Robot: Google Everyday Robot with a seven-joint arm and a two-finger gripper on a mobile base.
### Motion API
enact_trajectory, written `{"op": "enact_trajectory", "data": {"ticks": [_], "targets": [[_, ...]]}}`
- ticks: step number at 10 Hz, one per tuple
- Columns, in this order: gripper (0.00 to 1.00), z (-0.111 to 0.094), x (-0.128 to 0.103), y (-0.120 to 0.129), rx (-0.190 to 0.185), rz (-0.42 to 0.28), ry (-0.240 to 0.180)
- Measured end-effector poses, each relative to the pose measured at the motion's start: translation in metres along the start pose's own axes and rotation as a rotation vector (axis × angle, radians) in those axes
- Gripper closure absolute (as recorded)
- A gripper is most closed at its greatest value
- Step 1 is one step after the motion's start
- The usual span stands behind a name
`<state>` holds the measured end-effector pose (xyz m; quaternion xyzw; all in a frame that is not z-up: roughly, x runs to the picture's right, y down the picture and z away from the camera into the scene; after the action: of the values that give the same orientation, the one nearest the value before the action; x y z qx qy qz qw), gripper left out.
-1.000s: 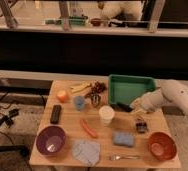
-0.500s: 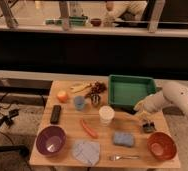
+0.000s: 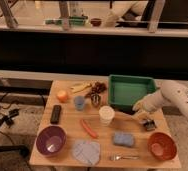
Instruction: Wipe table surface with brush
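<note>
The table surface [image 3: 69, 131] is a light-brown wooden tabletop in the lower middle of the camera view. The brush [image 3: 149, 125] is a small dark thing on the table's right side, just in front of the green tray. My white arm reaches in from the right. My gripper [image 3: 146, 120] slants down over the brush and meets it above the table surface, and it hides part of the brush. I cannot make out whether the brush is gripped.
A green tray [image 3: 129, 90] stands behind the gripper, a white cup [image 3: 106, 114] to its left and an orange bowl [image 3: 162, 145] in front. A blue sponge [image 3: 122, 139], fork [image 3: 123, 157], cloth [image 3: 86, 151], purple bowl [image 3: 51, 140], black remote [image 3: 56, 114] and small cups fill the table.
My gripper and the dark brush under it have shifted a little to the right along the table. Nothing else has moved.
</note>
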<state>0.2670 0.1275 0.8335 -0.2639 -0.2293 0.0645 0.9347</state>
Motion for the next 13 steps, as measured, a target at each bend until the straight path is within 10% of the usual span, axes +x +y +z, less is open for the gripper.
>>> {"op": "enact_trajectory", "data": {"ticks": [5,11,13], "targets": [[0.86,-0.0001,0.0045,-0.0001,-0.007,0.008,0.007],[0.26,0.0000,0.0047,0.0006,-0.009,0.009,0.007],[0.20,0.0000,0.0045,0.0005,-0.010,0.009,0.007]]}}
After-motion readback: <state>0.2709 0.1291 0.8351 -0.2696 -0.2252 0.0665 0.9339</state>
